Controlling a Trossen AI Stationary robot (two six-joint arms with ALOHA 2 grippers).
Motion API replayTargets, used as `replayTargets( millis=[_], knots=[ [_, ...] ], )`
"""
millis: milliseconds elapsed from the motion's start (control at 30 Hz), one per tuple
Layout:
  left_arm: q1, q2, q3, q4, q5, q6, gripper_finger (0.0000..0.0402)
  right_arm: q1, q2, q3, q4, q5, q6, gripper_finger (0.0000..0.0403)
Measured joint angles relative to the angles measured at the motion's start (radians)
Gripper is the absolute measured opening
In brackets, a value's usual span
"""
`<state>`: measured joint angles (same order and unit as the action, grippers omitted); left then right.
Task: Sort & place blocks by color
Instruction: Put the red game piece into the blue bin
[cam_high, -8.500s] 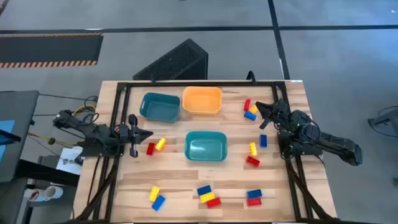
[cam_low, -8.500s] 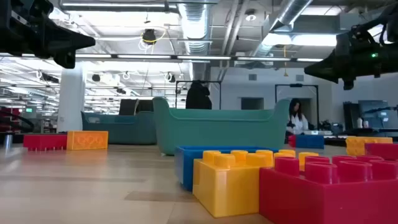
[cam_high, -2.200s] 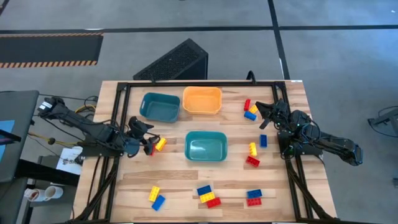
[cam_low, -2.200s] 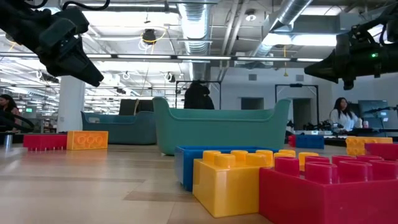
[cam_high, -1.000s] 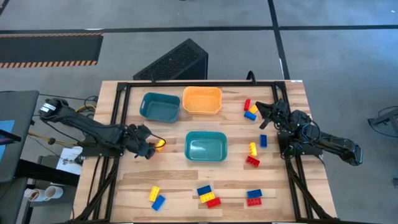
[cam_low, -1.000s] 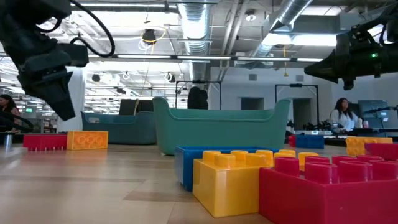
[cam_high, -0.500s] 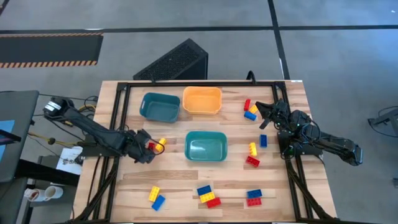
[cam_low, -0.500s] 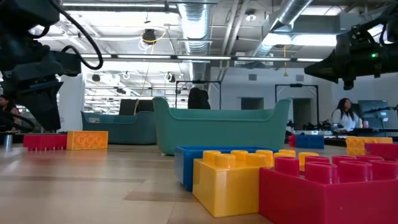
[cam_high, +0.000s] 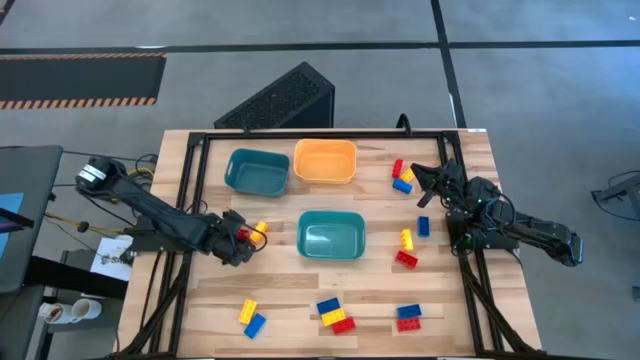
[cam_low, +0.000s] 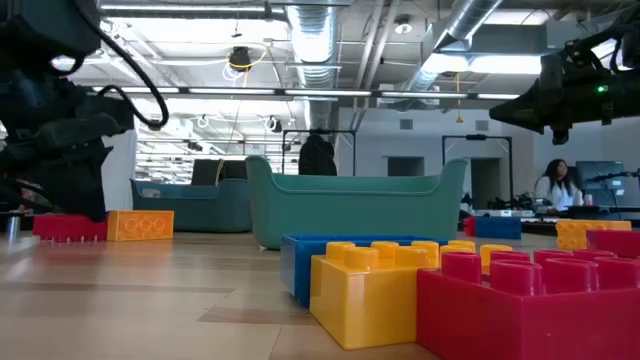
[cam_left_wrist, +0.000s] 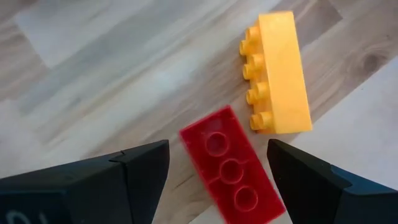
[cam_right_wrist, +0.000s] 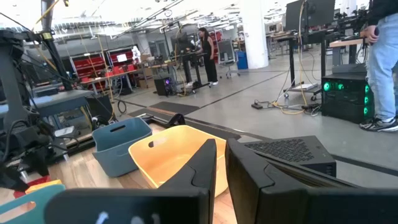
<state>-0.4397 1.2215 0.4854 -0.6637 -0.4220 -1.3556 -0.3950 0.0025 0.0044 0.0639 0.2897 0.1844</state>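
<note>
A red block lies on the wood at the table's left. Its hollow underside with three round tubes faces the left wrist camera. A yellow block lies on its side just beyond it. My left gripper is open and low over the red block, one finger on either side of it. In the low view its fingers reach down to the red block. My right gripper hovers shut at the far right beside a red, yellow and blue cluster.
Two teal trays and an orange tray stand mid-table. Loose blocks lie at the right. More lie along the near edge. People move in the room beyond.
My left gripper has come down over the red block until its fingertips stand at table height on either side of it. The blocks have not moved.
</note>
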Motion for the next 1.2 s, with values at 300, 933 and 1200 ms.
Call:
replayTargets(
  millis=[300, 933, 1200],
  knots=[
    [-0.001, 0.155, 0.01, 0.033, 0.041, -0.003, 0.0254, 0.0, 0.0, 0.0, 0.0, 0.0, 0.0, 0.0061],
    [-0.011, -0.124, 0.28, -0.378, -0.354, 0.299, 0.01, 0.0, 0.0, 0.0, 0.0, 0.0, 0.0, 0.0061],
    [0.052, -0.258, 0.248, -0.226, -0.854, 0.552, 0.01, 0.0, 0.0, 0.0, 0.0, 0.0, 0.0, 0.0061]
  ],
)
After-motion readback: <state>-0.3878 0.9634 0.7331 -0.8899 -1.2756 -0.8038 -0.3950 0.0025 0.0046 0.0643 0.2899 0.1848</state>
